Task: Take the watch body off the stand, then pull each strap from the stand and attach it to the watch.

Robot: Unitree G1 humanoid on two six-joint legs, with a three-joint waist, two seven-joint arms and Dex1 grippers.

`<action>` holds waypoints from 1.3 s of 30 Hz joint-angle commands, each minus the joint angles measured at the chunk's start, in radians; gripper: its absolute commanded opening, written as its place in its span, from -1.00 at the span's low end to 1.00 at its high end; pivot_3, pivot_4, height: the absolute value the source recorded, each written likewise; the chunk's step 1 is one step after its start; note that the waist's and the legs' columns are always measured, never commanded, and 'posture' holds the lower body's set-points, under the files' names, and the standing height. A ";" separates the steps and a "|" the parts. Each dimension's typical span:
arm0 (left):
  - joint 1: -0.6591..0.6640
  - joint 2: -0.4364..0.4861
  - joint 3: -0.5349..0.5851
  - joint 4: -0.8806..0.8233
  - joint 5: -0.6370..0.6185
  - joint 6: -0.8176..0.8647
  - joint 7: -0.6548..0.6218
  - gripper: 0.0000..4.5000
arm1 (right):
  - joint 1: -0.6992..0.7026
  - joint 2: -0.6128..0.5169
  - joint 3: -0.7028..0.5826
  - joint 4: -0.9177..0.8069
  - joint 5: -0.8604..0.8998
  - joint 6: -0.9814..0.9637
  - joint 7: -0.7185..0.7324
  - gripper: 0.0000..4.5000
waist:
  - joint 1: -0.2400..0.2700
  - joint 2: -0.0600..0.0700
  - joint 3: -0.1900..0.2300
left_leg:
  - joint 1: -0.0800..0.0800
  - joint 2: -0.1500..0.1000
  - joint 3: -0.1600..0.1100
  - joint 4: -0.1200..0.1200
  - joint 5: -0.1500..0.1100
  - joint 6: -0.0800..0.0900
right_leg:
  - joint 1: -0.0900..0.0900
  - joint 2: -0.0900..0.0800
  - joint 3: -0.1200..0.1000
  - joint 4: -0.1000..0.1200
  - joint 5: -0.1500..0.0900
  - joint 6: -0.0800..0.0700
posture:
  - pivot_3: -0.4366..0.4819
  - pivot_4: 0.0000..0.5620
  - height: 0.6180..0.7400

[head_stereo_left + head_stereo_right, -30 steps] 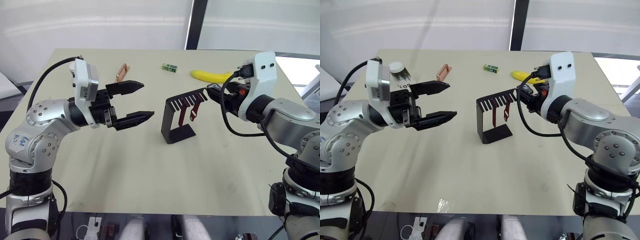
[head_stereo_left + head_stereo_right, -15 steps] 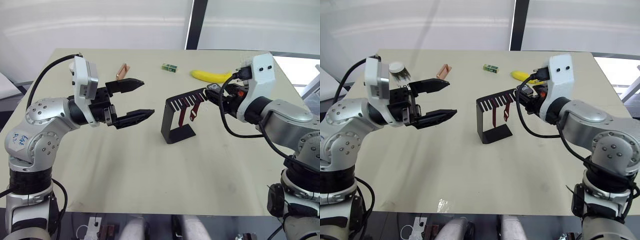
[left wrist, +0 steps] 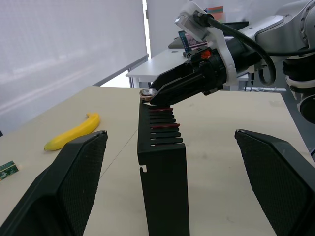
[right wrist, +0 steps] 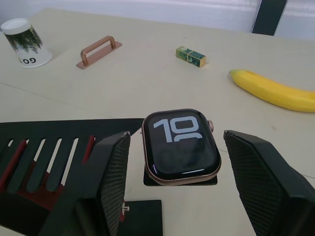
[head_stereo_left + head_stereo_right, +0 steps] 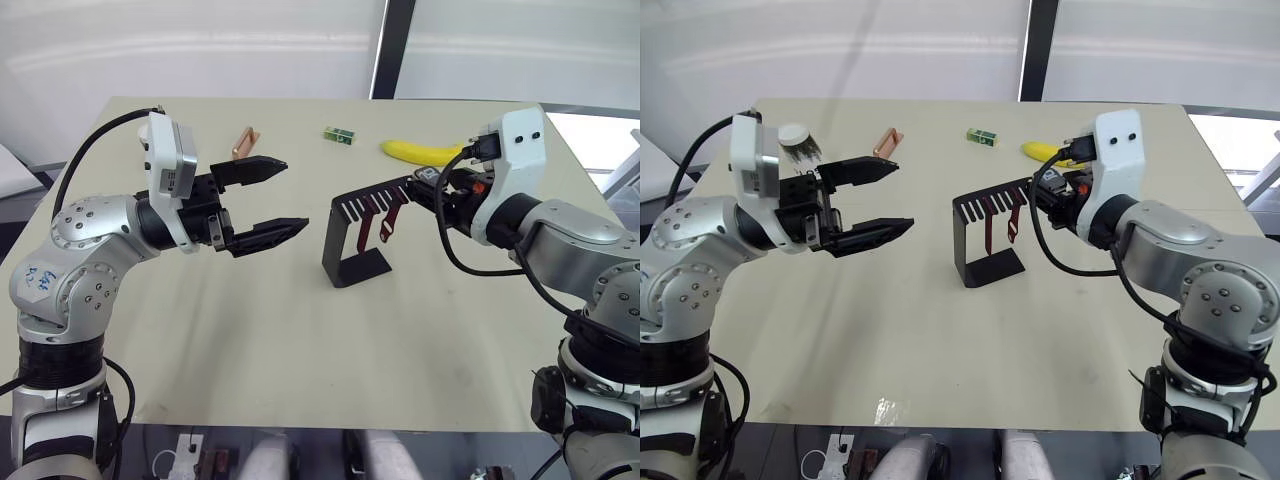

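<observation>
Black right fingers (image 4: 118,182) spread beside the watch body (image 4: 180,146) at the stand's (image 5: 352,238) end; left fingers (image 5: 262,238) spread, apart.

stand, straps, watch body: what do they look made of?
Stand: looks like bent sheet metal with a matte black coat; thin flat walls, sharp folds, cut slots.
Straps: dark red, probably rubber or silicone; they hang limp from the slots, no weave visible.
Watch body: glossy dark screen, likely glass, in a smooth rim that looks like metal with a warm tint.
</observation>
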 commanded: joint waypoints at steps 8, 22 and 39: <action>-0.011 0.001 0.011 -0.008 0.011 -0.024 -0.001 1.00 | -0.028 -0.012 -0.017 -0.037 -0.004 0.008 0.015 0.43 | 0.000 0.000 0.000 | 0.000 0.000 0.000 0.000 0.000 0.000 | 0.000 0.000 0.000 0.000 0.000 0.000 | -0.05 -0.47 1.00; -0.006 -0.003 0.009 -0.008 0.016 -0.029 -0.004 1.00 | -0.044 -0.019 -0.024 -0.053 0.001 0.020 0.023 -0.24 | 0.000 0.000 0.000 | -0.001 0.000 -0.001 0.000 0.000 0.000 | 0.000 0.000 -0.001 -0.001 0.000 0.000 | -0.05 -0.47 1.00; 0.036 -0.018 -0.045 -0.057 -0.031 -0.007 -0.094 1.00 | 0.265 -0.192 -0.330 -0.161 0.172 -0.027 0.144 -0.24 | 0.009 0.000 0.000 | -0.010 0.000 -0.013 0.000 0.000 0.000 | 0.000 -0.001 -0.011 -0.007 0.000 0.000 | -0.05 -0.47 1.00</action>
